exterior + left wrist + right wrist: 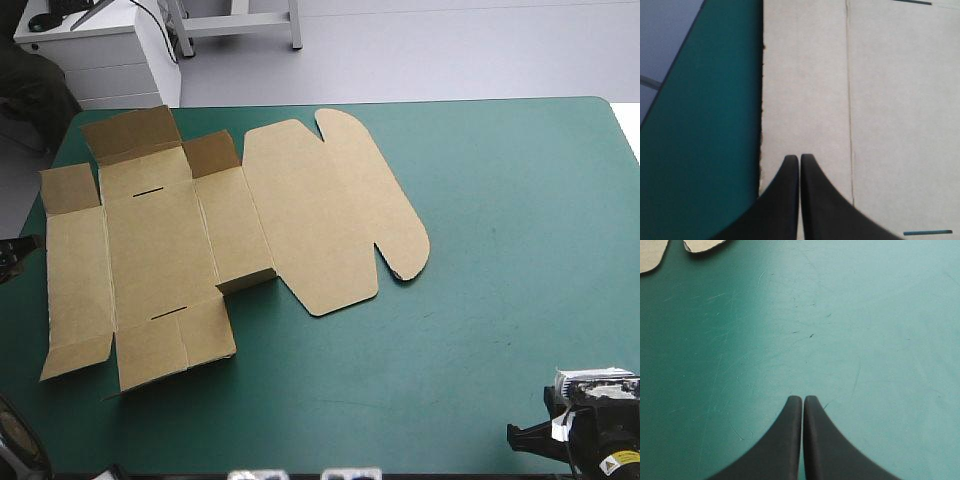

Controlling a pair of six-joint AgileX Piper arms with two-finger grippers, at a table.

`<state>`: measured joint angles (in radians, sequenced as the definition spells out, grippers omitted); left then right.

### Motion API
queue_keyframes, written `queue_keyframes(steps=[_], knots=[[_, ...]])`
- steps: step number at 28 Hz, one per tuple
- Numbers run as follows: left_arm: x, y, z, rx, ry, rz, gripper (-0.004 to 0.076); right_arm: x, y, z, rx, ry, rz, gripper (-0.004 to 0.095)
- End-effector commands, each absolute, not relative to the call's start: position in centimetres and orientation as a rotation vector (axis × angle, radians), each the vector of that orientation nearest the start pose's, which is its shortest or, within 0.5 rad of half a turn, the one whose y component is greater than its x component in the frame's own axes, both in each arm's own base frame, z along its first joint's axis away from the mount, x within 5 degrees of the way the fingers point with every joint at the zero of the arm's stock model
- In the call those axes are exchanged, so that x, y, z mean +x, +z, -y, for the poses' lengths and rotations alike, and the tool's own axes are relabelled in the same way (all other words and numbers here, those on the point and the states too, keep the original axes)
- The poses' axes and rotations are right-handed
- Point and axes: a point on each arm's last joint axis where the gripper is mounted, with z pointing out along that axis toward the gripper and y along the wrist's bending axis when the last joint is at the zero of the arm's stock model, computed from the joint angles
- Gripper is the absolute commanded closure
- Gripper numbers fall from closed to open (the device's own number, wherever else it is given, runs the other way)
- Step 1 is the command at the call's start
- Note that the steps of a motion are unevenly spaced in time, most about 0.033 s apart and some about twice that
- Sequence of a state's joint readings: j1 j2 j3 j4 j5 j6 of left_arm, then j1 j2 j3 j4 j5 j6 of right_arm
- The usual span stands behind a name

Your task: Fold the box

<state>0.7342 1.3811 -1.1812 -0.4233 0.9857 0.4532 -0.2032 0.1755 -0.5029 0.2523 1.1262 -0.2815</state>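
High view: brown box lies as an unfolded cut sheet on the L half of the teal-green surface, close to its L edge, w/ nothing gripping it. Lid, w/ two rounded ears, lies flat toward the surface's centre. Flaps at the sheet's far-L corner stand tilted up; the rest lies approx. flat.

Left wrist view: left tool has its black fingers pressed together in one pointed arch, holding nothing. It is over the box's outer panel, just inside the sheet's cut edge, w/ bare cover beside that edge. A fold crease runs ahead alongside the tool. Contact w/ the board: none.

Right wrist view: right tool is likewise closed to one arch and empty, over bare cover near the surface's near-R corner. It is well apart from the box; only two rounded bits of the lid's edge show far ahead of it.
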Motion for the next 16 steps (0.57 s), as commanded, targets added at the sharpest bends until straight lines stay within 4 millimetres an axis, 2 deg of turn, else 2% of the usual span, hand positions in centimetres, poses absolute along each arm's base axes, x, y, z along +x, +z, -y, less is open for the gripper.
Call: queue_keyframes(steps=[1, 5, 11, 16], knots=[[22.5, 33.8, -17.4, -0.591, -0.092, -2.400, 0.0731, 2.5, 28.5, -1.6, -0.083, 0.044, -2.181, 0.0912], [22.3, 32.4, -18.4, -0.644, -0.155, -2.459, 0.0731, 2.5, 28.5, -1.6, -0.083, 0.044, -2.181, 0.0912], [23.2, 29.7, -19.3, -0.677, -0.248, -2.559, 0.0731, 2.5, 28.5, -1.6, -0.083, 0.044, -2.181, 0.0912], [23.6, 28.6, -19.7, -0.693, -0.267, -2.583, 0.0731, 2.5, 28.5, -1.6, -0.083, 0.044, -2.181, 0.0912]])
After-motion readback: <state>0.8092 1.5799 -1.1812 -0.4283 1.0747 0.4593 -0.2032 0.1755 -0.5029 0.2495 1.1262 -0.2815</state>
